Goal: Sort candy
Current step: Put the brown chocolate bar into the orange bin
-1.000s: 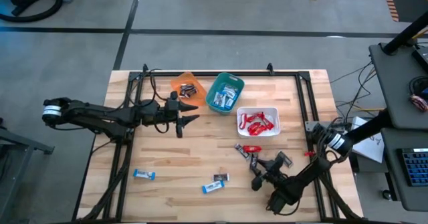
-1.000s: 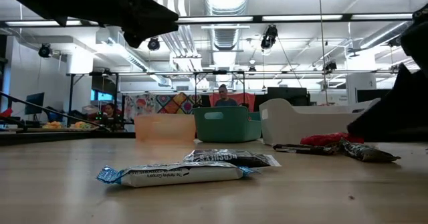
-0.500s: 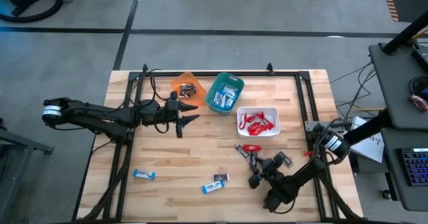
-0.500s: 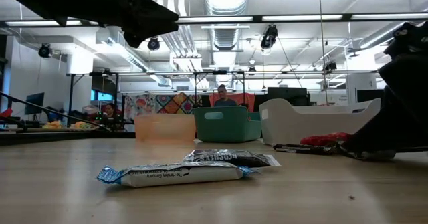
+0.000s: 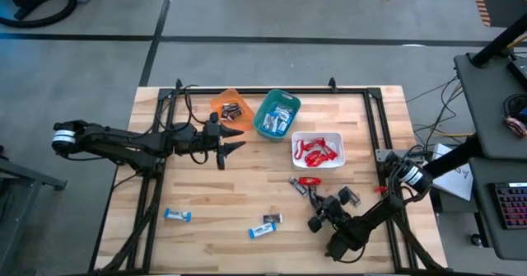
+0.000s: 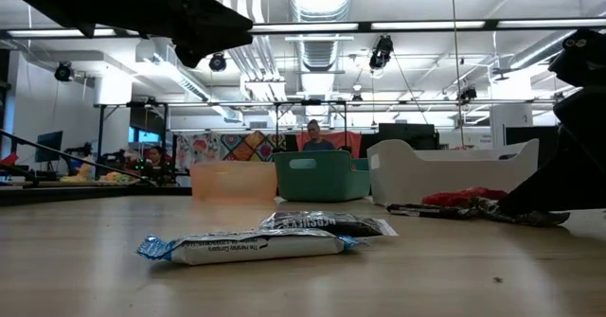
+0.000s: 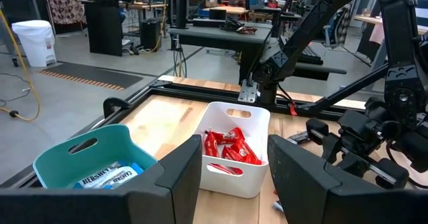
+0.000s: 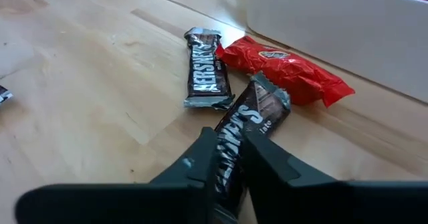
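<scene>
Dark brown wrappers are what the right gripper is dealing with: its two fingers are closing on a brown candy bar down at the near right of the wooden table, pinching it edge-on while the bar's far end is lying against a red candy. A second brown bar is sitting flat just beside them, touching the red one's tip, all of it near the front wall of the white bin, which is holding more red candies. From above, the right gripper is sitting low over that little cluster. The left gripper is hovering well away, up by the orange bin, fingers partly open and gripping nothing; its own camera is looking between them at the white bin and the teal bin, where blue-and-white candies are lying. Out on the open boards a blue-and-white candy is lying alone toward the near left, and another blue-and-white bar is resting against a dark one nearer the middle. Beyond the table a person is sitting behind the bins.
</scene>
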You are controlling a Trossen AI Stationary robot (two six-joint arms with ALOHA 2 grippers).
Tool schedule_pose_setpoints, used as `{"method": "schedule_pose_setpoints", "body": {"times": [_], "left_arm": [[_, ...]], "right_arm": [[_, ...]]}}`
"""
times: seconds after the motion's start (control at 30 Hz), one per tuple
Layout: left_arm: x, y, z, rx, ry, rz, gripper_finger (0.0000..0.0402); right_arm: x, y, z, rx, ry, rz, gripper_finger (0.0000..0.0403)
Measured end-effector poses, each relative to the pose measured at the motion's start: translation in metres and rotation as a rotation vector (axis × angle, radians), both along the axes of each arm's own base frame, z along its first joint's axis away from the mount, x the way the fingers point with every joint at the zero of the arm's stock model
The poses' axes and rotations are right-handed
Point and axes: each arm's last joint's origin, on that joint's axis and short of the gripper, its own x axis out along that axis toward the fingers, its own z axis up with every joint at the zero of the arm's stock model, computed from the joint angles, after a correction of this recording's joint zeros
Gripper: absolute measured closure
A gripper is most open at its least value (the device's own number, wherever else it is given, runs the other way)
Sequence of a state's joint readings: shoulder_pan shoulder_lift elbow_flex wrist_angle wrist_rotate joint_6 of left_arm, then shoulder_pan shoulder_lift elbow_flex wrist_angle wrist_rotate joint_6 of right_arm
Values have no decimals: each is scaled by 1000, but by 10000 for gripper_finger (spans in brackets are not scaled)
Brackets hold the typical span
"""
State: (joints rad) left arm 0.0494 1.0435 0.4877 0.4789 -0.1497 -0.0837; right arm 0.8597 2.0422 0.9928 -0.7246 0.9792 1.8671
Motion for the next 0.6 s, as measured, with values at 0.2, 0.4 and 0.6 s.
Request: {"method": "schedule_pose_setpoints", "body": {"times": [0.2, 0.4, 0.6], "left_arm": [[0, 0, 0, 0, 0, 0, 248], [0, 0, 0, 0, 0, 0, 248], [0, 0, 0, 0, 1, 0, 248]], "right_arm": [[-2, 4, 11, -31, 28, 63, 369], [-4, 6, 30, -15, 54, 106, 370], [-3, 6, 52, -38, -26, 144, 370]]}}
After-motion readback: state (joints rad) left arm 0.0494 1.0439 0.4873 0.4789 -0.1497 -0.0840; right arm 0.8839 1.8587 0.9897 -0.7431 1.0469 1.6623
